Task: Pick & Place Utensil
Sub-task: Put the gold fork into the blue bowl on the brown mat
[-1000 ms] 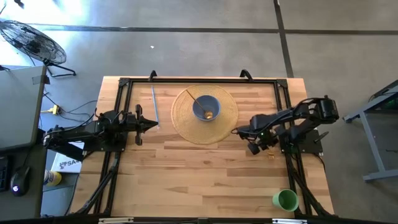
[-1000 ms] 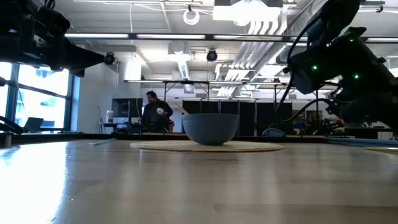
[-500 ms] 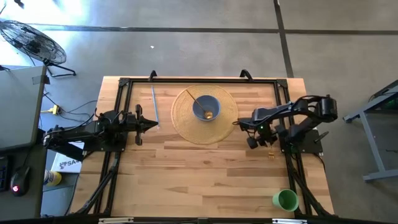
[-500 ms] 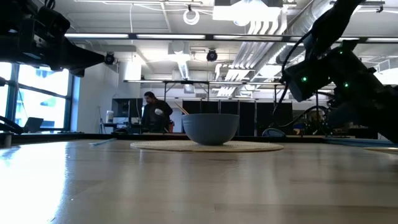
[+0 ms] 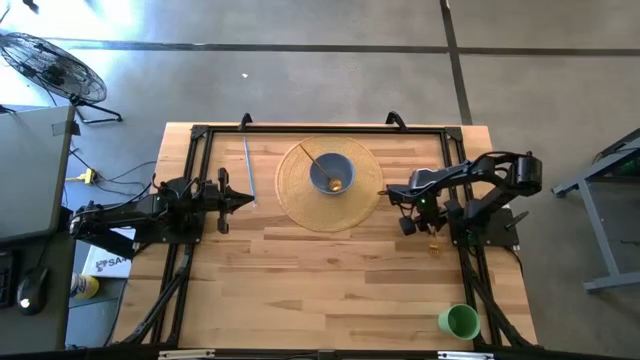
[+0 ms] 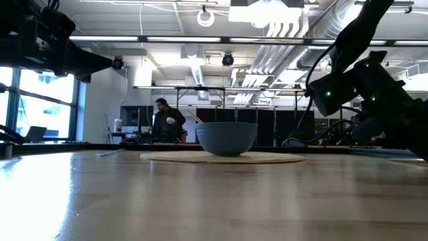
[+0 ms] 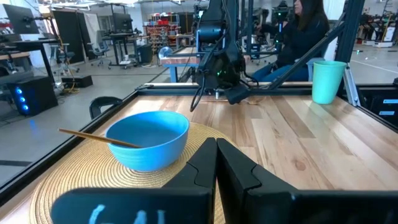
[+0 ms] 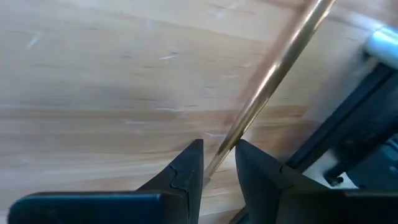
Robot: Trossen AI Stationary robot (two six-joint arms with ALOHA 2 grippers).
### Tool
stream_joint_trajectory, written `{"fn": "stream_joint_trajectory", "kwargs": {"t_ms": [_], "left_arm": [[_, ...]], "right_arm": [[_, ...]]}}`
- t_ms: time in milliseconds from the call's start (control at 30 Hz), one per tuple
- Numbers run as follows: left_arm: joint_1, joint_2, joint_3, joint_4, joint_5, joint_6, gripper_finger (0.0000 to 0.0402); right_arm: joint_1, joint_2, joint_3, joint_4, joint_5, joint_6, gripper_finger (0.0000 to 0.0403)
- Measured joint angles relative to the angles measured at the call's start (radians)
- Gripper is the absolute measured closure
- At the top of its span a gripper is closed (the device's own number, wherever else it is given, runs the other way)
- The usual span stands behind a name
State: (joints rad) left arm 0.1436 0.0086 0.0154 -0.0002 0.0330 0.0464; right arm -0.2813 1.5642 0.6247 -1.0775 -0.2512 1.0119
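A blue bowl stands on a round woven mat at the far middle of the table. A thin gold utensil leans in the bowl, its handle over the far-left rim. A light-blue stick lies flat on the table left of the mat. My right gripper is at the mat's right edge, part open around a thin gold utensil. My left gripper waits shut and empty left of the mat, and also shows in its own wrist view. My right gripper has the gold utensil's slender shaft between its two fingers. The fingers come slanting down from the table's right. The shaft runs on past the fingertips, roughly along them, over the wooden table top. Whether its far end touches the table, I cannot tell.
A green cup stands at the near right corner, also in the left wrist view. A small part of the gold utensil at my right gripper shows by the right rail. A black frame rail borders the table. Bare wood lies near the front edge.
My right gripper has moved toward the table's far edge and a little toward the mat, away from the low camera. It has stayed part open.
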Motion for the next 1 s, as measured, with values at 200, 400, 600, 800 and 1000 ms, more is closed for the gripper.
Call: {"fn": "stream_joint_trajectory", "kwargs": {"t_ms": [200, 400, 600, 800, 1000], "left_arm": [[0.0, 0.0, 0.0, 0.0, 0.0, 0.0, 0.04], [0.0, 0.0, 0.0, 0.0, 0.0, 0.0, 0.04], [0.0, 0.0, 0.0, 0.0, 0.0, 0.0, 0.04], [0.0, 0.0, 0.0, 0.0, 0.0, 0.0, 0.04], [0.0, 0.0, 0.0, 0.0, 0.0, 0.0, 0.04]], "right_arm": [[0.001, 0.0, 0.004, 0.065, -0.03, -0.011, 0.0315], [0.046, 0.0, 0.033, 0.07, -0.025, 0.003, 0.0315], [0.132, 0.0, 0.06, 0.087, -0.035, 0.045, 0.0315], [0.22, -0.001, 0.064, 0.151, -0.047, 0.131, 0.0315], [0.28, -0.002, 0.065, 0.186, -0.03, 0.198, 0.0317]]}}
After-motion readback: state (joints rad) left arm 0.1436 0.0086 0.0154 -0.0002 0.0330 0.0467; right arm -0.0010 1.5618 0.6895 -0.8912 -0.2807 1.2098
